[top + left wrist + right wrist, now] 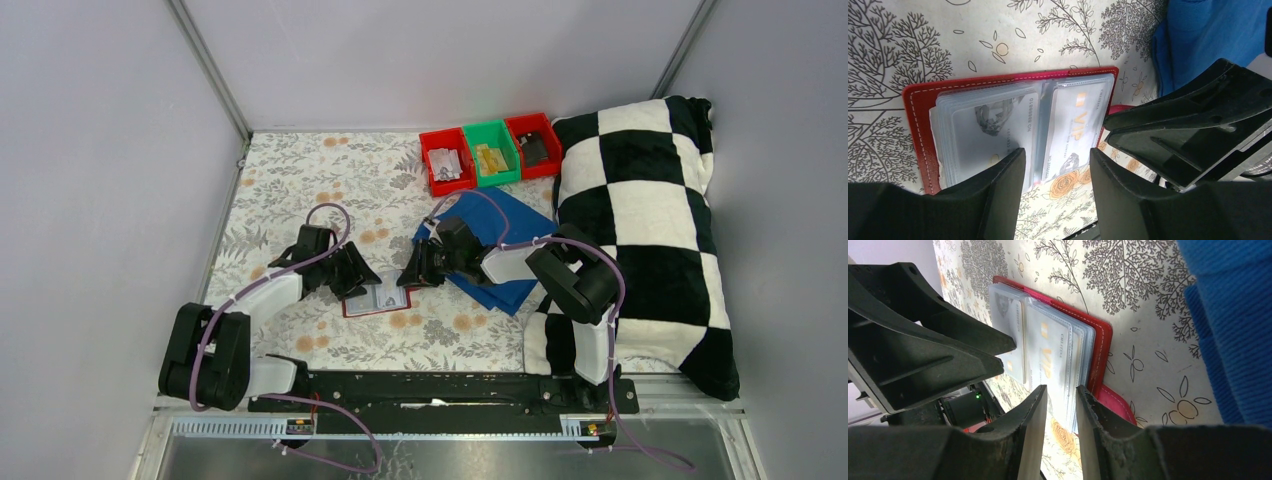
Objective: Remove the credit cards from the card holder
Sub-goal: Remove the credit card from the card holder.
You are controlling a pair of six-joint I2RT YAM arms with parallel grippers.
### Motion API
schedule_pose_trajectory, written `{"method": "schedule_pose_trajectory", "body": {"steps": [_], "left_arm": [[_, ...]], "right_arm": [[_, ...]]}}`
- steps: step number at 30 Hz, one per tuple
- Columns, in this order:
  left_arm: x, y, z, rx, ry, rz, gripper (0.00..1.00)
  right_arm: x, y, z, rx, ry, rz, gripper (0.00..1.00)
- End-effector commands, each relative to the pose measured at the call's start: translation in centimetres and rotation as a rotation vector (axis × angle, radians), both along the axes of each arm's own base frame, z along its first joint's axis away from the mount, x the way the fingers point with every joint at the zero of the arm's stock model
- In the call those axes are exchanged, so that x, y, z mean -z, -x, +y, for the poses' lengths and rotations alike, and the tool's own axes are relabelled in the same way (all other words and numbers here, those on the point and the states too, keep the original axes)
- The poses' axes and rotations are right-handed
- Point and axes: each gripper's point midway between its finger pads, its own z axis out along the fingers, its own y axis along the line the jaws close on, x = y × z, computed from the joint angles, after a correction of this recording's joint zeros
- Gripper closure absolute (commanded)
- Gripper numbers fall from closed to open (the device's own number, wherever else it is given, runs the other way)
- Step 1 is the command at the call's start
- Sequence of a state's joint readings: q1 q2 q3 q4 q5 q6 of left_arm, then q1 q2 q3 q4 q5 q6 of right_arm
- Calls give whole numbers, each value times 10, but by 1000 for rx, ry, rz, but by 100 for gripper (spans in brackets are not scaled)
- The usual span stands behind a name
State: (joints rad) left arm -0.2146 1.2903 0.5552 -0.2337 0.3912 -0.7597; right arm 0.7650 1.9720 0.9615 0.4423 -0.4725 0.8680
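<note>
The red card holder (pixel 378 301) lies open on the flowered cloth between my two grippers. Its clear sleeves hold pale cards: one on the left page (pixel 993 127) and a "VIP" card on the right page (pixel 1075 125). My left gripper (pixel 1058 156) is open and empty, its tips over the holder's near edge (pixel 353 279). My right gripper (pixel 1062 390) is open with a narrow gap, tips at the sleeve edge beside the red strap tab (pixel 1113 402); it is also in the top view (pixel 412 275). Nothing is gripped.
Three small bins stand at the back: a red one (pixel 445 160) with a pale card, a green one (pixel 492 152) with tan-yellow cards, a red one (pixel 533 146) with a dark item. A blue cloth (pixel 505 255) and a checkered pillow (pixel 640 220) lie to the right.
</note>
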Motion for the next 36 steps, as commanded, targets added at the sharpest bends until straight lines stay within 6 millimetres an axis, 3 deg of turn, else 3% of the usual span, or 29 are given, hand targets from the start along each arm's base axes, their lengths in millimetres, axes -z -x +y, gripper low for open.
{"method": "schedule_pose_trajectory", "body": {"steps": [1, 6, 17, 25, 36], "left_arm": [[7, 0, 1, 0, 0, -8, 45], [1, 0, -9, 31, 65, -35, 45], [4, 3, -12, 42, 87, -24, 45], [22, 9, -9, 27, 65, 31, 46], [25, 9, -7, 21, 54, 39, 46]], "right_arm": [[-35, -12, 7, -5, -78, -98, 65], [-41, -11, 10, -16, -99, -107, 65], [-38, -5, 14, -53, -106, -86, 64], [-30, 0, 16, -78, -97, -70, 64], [-19, 5, 21, -104, -108, -30, 64]]}}
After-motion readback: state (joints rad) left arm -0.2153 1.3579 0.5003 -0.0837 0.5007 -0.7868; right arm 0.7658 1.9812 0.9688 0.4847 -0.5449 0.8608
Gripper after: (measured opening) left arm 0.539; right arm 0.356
